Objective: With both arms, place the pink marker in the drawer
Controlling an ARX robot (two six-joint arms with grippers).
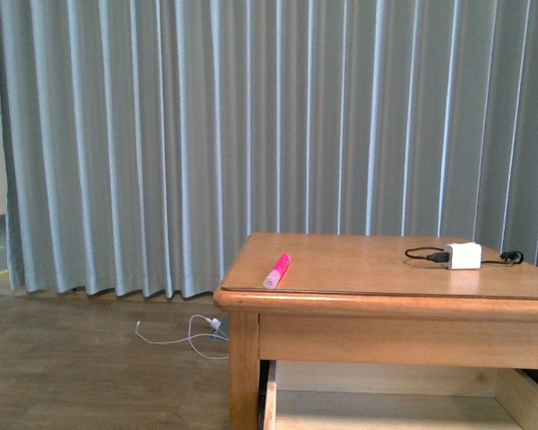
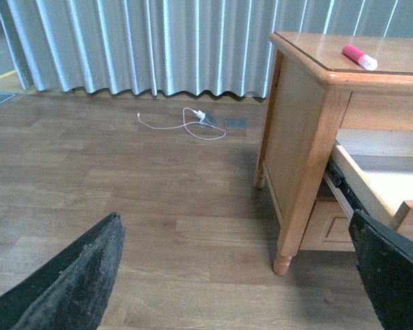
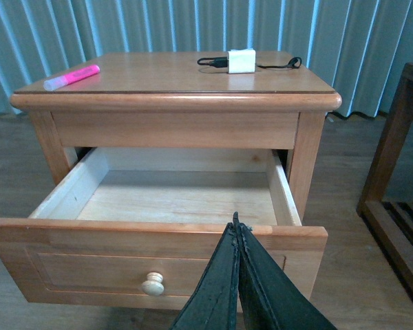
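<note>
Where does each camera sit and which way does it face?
Front: on the robot's body, facing the dresser top and curtain; no arm shows.
Left wrist: low off the dresser's side, looking across the floor; the open left gripper frames the view.
Right wrist: before the open drawer, looking down into it; the shut right gripper shows.
Shared: all three show the pink marker on the dresser top; front and right wrist also show the white charger.

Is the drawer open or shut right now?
Open. The honey-coloured wooden drawer with the round knob is pulled well out of the wooden dresser, so its pale inside shows.
</note>
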